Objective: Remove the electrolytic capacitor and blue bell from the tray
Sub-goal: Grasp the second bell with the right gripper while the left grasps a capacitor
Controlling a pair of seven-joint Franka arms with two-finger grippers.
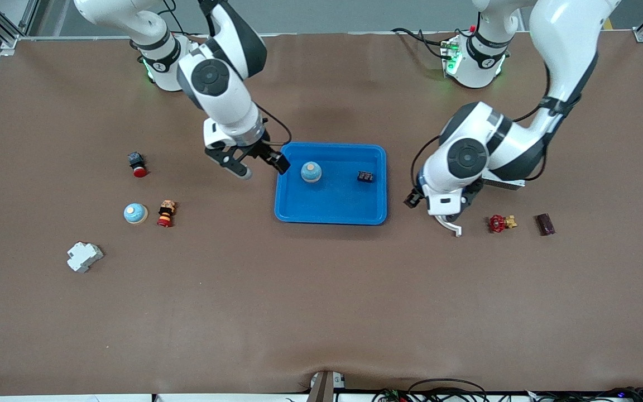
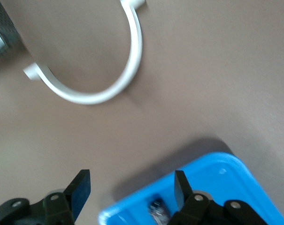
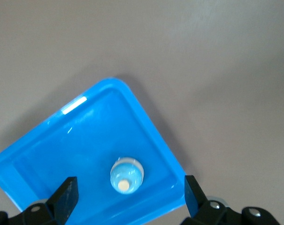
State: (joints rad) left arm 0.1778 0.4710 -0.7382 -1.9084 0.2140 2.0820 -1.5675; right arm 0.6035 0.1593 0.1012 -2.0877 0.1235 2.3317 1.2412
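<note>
Nothing is out yet — the tray mid-worktop holds both the bell and the small dark capacitor. Right gripper hovers at its rim, left gripper just beside it; both have fingers apart, empty.

Brown table with blue tray, scattered small parts.

2 blue bells | 1 tray | 2 red e-stop btns
</note>
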